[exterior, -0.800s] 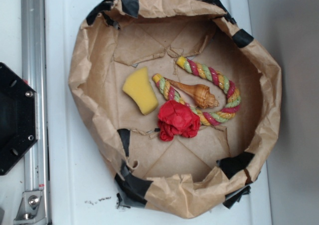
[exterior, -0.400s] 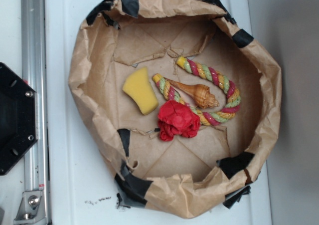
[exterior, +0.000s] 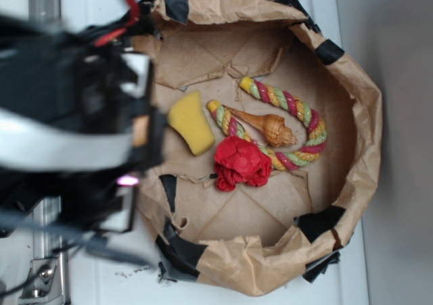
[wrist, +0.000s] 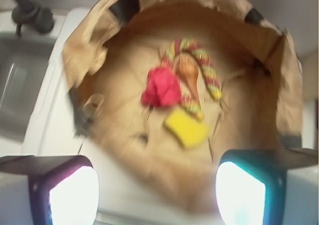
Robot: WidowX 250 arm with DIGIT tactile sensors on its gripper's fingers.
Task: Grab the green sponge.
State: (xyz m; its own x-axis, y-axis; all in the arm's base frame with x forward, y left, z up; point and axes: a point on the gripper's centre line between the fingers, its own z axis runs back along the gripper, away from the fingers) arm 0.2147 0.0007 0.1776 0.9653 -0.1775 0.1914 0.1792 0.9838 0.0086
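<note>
Exterior: blurred arm (exterior: 74,129) covering the left side, end effector state not readable here. Green sponge (exterior: 190,123) lying in the paper basin (exterior: 358,102), just left of the rope (exterior: 298,126) and red cloth (exterior: 241,162).

Wrist: end effector (wrist: 157,195) fingers spread wide, holding nothing; sponge (wrist: 186,128) sitting beyond them.
</note>
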